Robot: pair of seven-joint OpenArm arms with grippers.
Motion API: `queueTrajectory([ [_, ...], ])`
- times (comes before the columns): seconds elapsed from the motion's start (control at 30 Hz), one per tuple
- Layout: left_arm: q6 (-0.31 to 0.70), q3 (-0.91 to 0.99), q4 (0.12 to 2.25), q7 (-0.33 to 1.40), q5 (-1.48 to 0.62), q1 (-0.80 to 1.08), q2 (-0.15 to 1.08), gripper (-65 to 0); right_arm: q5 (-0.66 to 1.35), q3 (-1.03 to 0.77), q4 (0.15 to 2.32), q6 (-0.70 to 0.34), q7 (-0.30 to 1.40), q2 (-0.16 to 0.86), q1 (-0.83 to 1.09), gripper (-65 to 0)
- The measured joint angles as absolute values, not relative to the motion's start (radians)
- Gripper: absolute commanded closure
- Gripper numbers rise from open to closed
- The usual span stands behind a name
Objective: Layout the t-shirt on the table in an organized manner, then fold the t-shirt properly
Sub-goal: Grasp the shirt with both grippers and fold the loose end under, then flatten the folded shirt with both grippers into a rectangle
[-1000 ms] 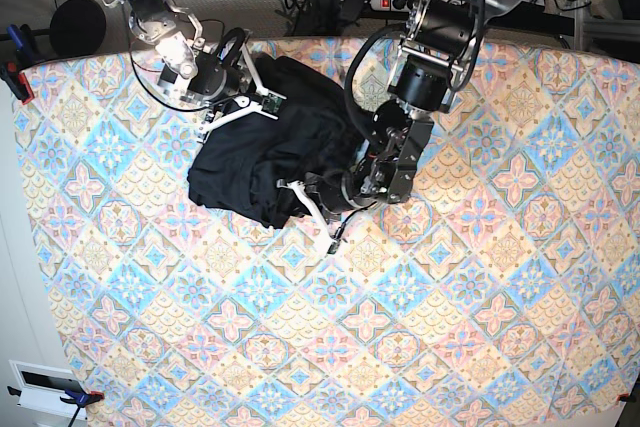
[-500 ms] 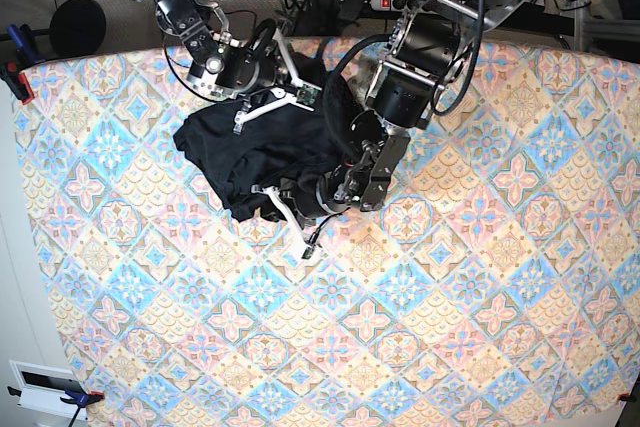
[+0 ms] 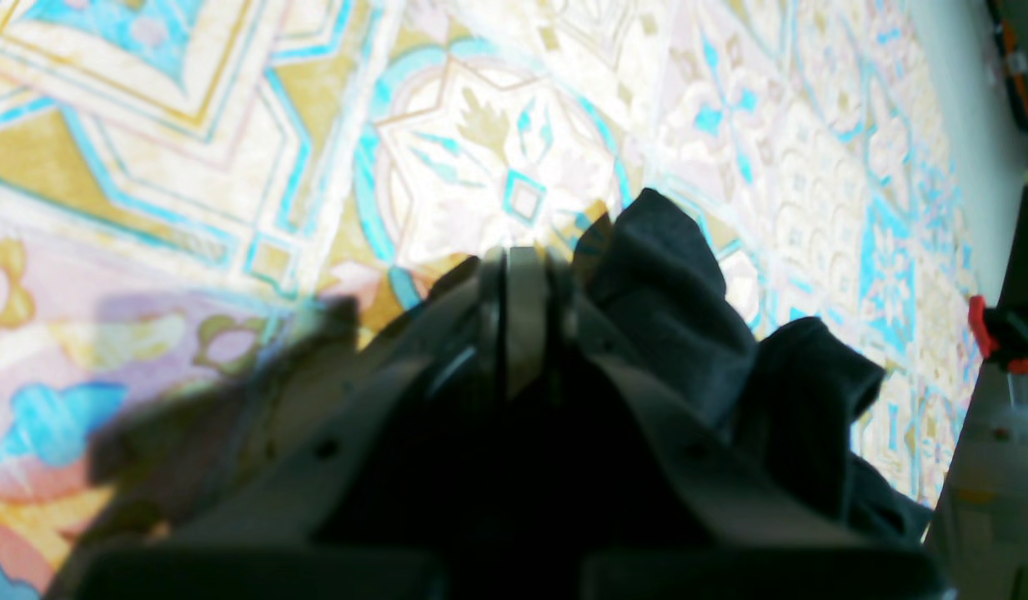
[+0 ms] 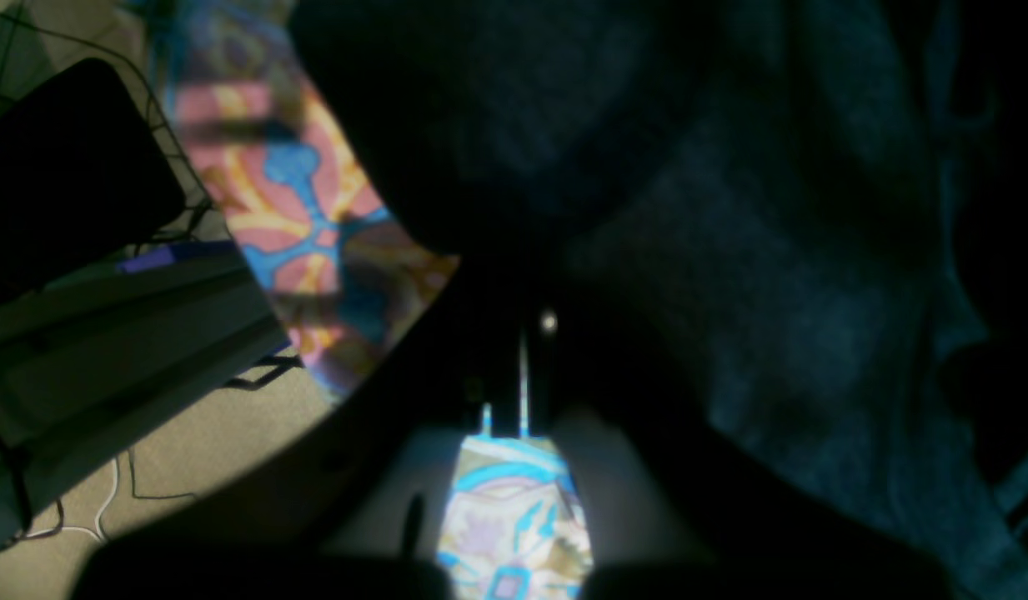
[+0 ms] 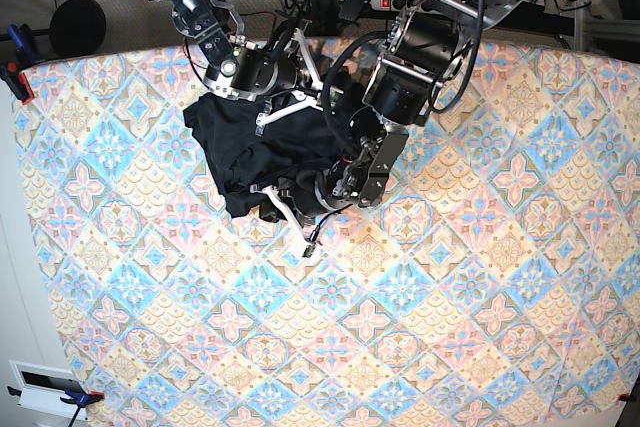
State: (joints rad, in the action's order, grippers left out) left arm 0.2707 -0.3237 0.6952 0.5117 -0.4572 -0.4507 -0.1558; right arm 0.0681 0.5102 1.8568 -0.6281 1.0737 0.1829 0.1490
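Observation:
The black t-shirt (image 5: pixel 235 152) lies bunched at the far middle of the patterned table (image 5: pixel 450 327). My right gripper (image 5: pixel 263 125) is shut on the t-shirt's far edge. In the right wrist view dark cloth (image 4: pixel 772 250) fills the frame above and right of the closed jaws (image 4: pixel 522 367). My left gripper (image 5: pixel 270 194) sits at the t-shirt's near edge, shut on a fold of it. The left wrist view shows the fingertips (image 3: pixel 514 275) pressed together low over the table (image 3: pixel 230 125), with black fabric (image 3: pixel 672 317) bulging out beside them.
A red clamp (image 5: pixel 12 77) grips the table's left edge. A black round object (image 5: pixel 75 25) and a power strip (image 5: pixel 385 2) with cables lie beyond the far edge. A white box (image 5: pixel 40 387) sits off the near-left corner.
My right gripper has swung right along the far edge and my left gripper has drawn left, both dragging the t-shirt. The bundle has shifted and flattened somewhat.

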Motion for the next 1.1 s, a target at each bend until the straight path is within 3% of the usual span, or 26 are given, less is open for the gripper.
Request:
queueTrajectory([
  [0.1, 0.243, -0.326, 0.775, 0.559, -0.424, -0.439, -0.156, -3.0, 0.068, 0.51, 1.858, -0.628, 1.074, 0.183, 0.149, 0.0],
  [0.3, 0.223, -0.268, 0.966, 0.726, -0.448, -0.409, -0.124, -18.4, 0.068, 0.509, 1.858, -0.628, 1.07, 0.183, 0.152, 0.0],
  [0.47, 0.218, -0.141, 1.059, 0.818, -0.499, -0.424, -0.073, -27.3, 0.067, 0.509, 1.906, -0.514, 1.075, 0.183, 0.155, -7.1],
  [0.6, 0.218, -0.131, 1.071, 0.839, -0.502, -0.418, -0.04, -27.7, 0.072, 0.509, 1.919, -0.492, 1.071, 0.183, 0.155, -11.0],
  [0.77, 0.228, -0.137, 1.074, 0.84, -0.558, -0.38, 0.013, -27.7, 0.072, 0.51, 1.942, -0.492, 1.074, 0.189, 0.158, -11.4],
  [0.97, 0.229, -0.133, 1.076, 0.828, -0.576, -0.343, 0.046, -27.7, 0.07, 0.5, 1.953, -0.473, 1.07, 0.262, 0.223, -11.4],
  [1.1, 0.237, -0.141, 1.077, 0.82, -0.594, -0.329, 0.061, -27.7, 0.076, 0.394, 1.953, -0.459, 1.063, 0.302, 0.261, -11.4],
])
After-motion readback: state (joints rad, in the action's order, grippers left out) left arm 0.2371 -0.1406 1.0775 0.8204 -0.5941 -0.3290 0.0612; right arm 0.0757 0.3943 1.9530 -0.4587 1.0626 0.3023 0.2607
